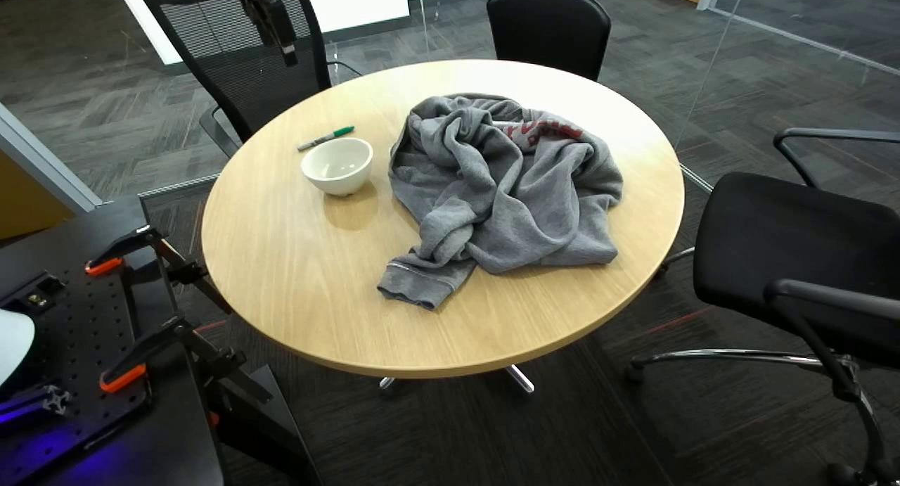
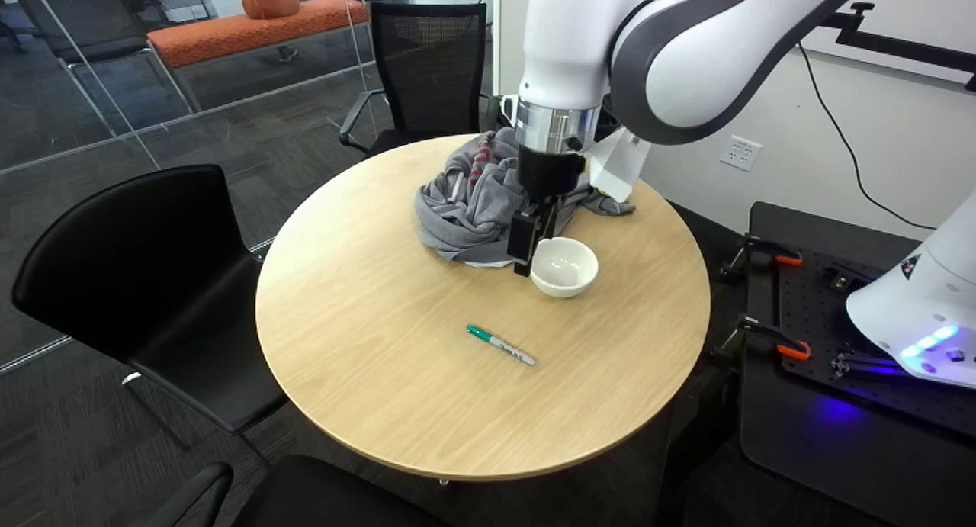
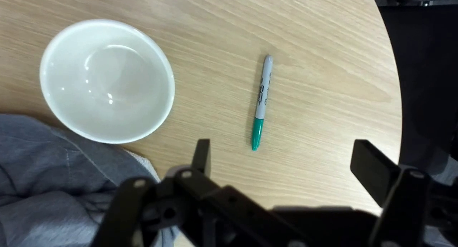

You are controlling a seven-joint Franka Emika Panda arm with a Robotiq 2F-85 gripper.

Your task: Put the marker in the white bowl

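- The table (image 1: 295,261) is a big circle, light brown like wood, with thin lines across its smooth top.
- The bowl (image 3: 107,79) is white, round and shiny, with little spots of light inside. It stands upright on the table.
- The marker (image 3: 263,93) is long and thin, grey with black writing and a green cap. It lies flat on the table, near the bowl but outside it.
- The sweatshirt (image 1: 520,190) is soft grey cloth, all crumpled up on the table close to the bowl, with red letters (image 1: 559,129) on it.
- The robot arm (image 2: 564,39) is smooth and white, with dark grey bands and a shiny metal ring (image 2: 553,126).
- The gripper (image 3: 281,154) is black and blocky, up above the table. Its two fingers (image 3: 372,168) are spread wide, with just air between them.
- Counting: one marker, one bowl, one sweatshirt, one round table.
- Three black chairs (image 1: 555,32) stand around the table.
- In both exterior views, two black clamps (image 1: 125,378) with orange ends sit at the edge of a flat board (image 1: 84,338) full of small round holes.
- In an exterior view there is one bumpy orange bench (image 2: 259,33).
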